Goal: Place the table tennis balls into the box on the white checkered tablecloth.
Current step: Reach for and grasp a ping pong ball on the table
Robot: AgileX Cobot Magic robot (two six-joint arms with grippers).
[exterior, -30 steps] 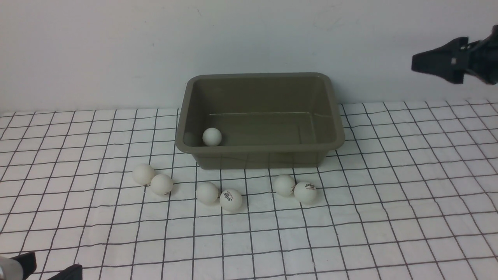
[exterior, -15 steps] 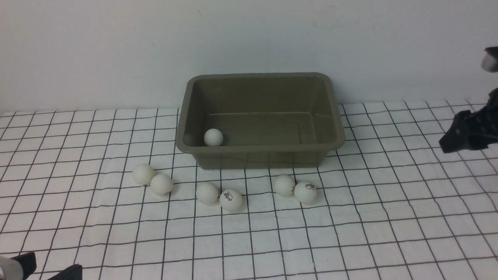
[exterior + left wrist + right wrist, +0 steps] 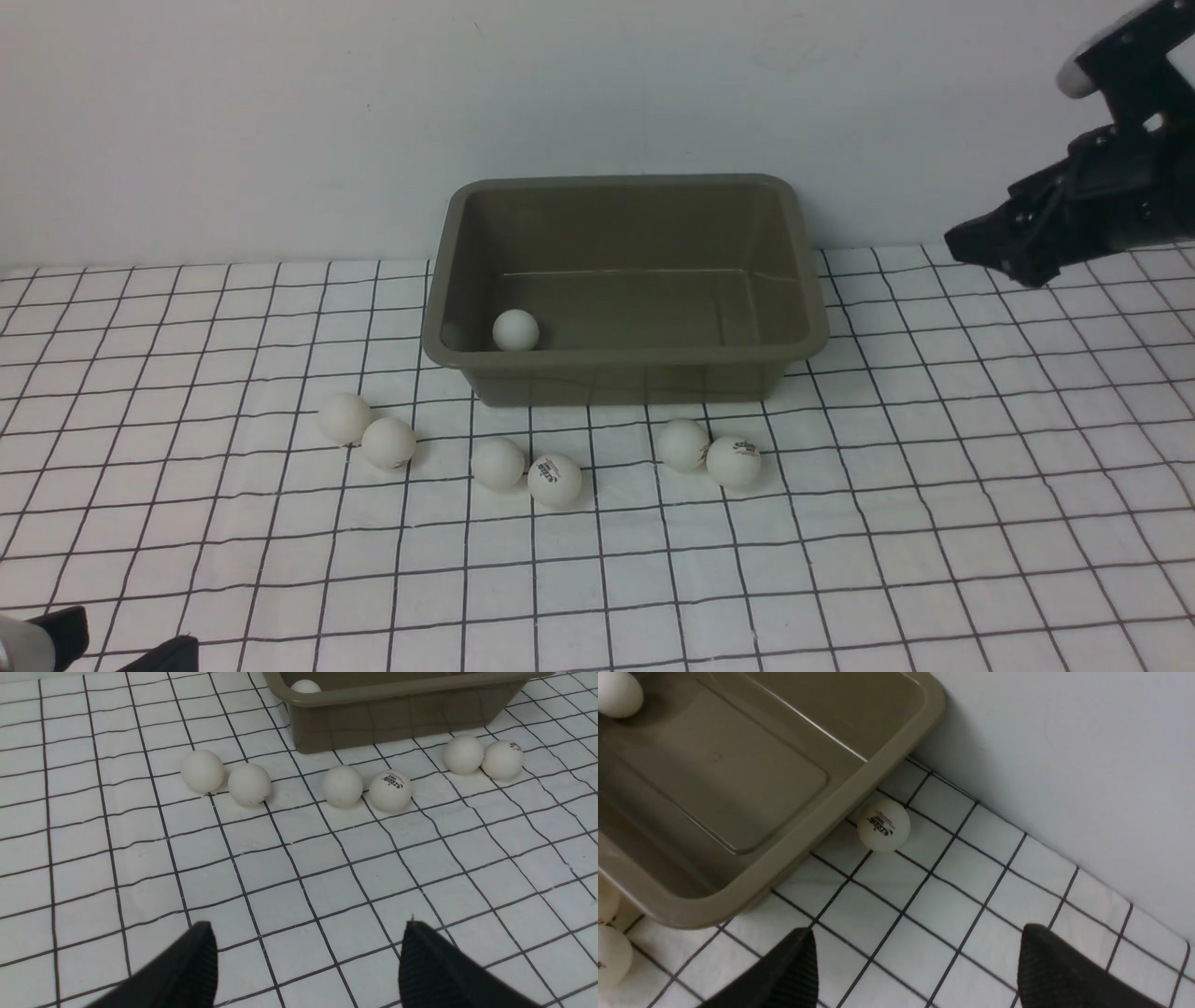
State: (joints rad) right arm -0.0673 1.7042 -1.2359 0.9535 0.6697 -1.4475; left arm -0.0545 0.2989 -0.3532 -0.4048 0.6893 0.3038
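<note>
White plastic rolls easily: a finger of the right gripper (image 3: 917,931) clipping the box (image 3: 738,779) rim or nudging the logo ball (image 3: 883,825) would likely send it skittering across the white checkered tablecloth (image 3: 971,872). That ball sits mid-frame in the right wrist view, just beside the box's outer side, ahead of the widely spread, empty jaws. The left gripper (image 3: 306,926) is spread too.

Front view: left gripper (image 3: 117,642) clipped by bottom edge; ball (image 3: 883,825) beside box (image 3: 738,788) hidden by its wall. Print on it unreadable.
</note>
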